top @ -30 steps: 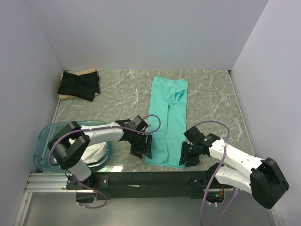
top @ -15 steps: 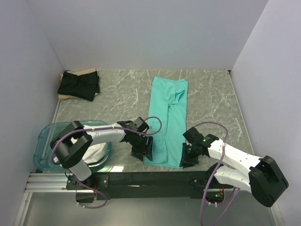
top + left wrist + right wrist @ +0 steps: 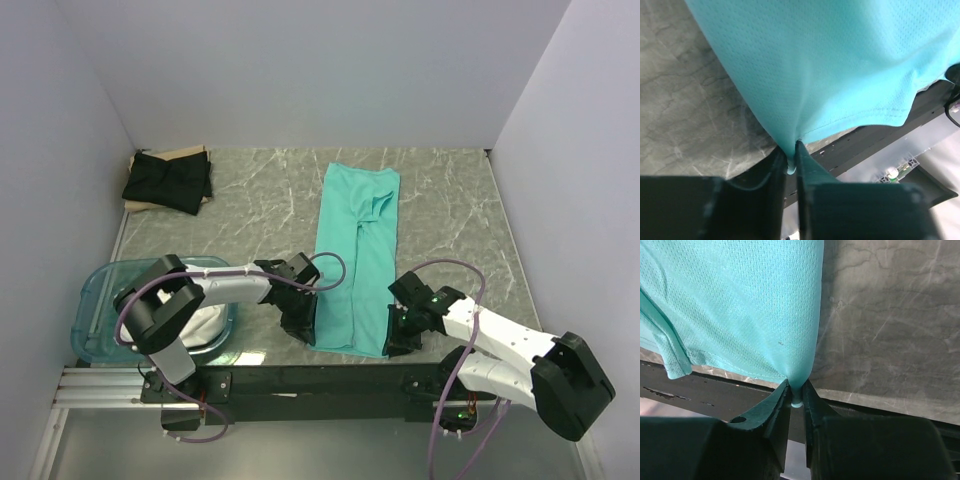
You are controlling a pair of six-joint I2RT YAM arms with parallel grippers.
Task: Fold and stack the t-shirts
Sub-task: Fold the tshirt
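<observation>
Status from where I'm standing:

- Mint-teal t-shirt [image 3: 356, 250]: on the table [image 3: 450, 210], already folded lengthwise into a long narrow strip. It runs from mid-table toward the far edge down to the near edge, roughly centred.
- Left gripper [image 3: 791, 161]: jaws nearly closed, pinching the strip's near-left corner at the hem.
- Right gripper [image 3: 796, 396]: same, clamped on the near-right corner. Both wrist views show cloth bunched between the fingers.
- Black t-shirt [image 3: 168, 182]: folded into a compact square at the far-left corner, sitting on the tan cardboard sheet [image 3: 188, 152]. Looks done, and likely the stack base.
- White t-shirts [image 3: 205, 322]: heaped in the blue tub [image 3: 93, 292] at the near-left corner, not folded. Can't tell how many.

My read: one shirt finished, teal one mid-fold. The two-corner grip suggests a crosswise fold is next, near end carried toward the far end. After that comes the move onto the black one, then the white ones. Under halfway, I'd say.
</observation>
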